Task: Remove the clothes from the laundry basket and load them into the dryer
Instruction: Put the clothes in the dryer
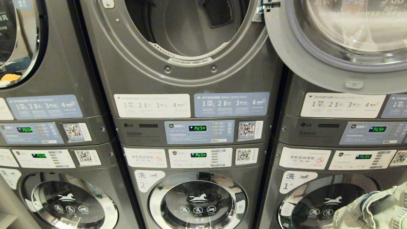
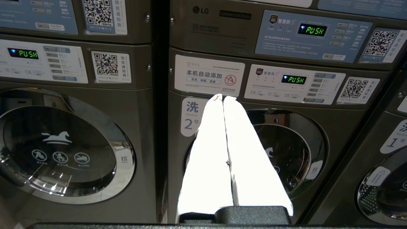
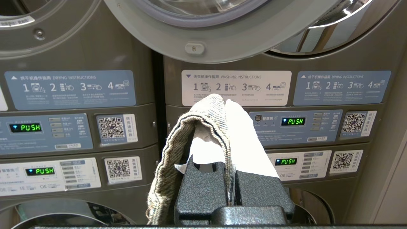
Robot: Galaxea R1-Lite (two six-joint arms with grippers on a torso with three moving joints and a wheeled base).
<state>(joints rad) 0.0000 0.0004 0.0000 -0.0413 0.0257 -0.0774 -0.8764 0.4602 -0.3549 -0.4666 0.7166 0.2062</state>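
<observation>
Open dryer stacked directly atop closed washer

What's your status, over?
Right gripper shut on denim garment, low right. Left gripper shut, empty, parked. Dryer opening ahead, door swung open, nothing blocking.

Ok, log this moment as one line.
stage: carrying | right gripper: shut on denim garment | left gripper: shut, empty | dryer door: open | drum opening: no clothes visible

Faded denim garment (bunched) low right; dryer door open
</observation>
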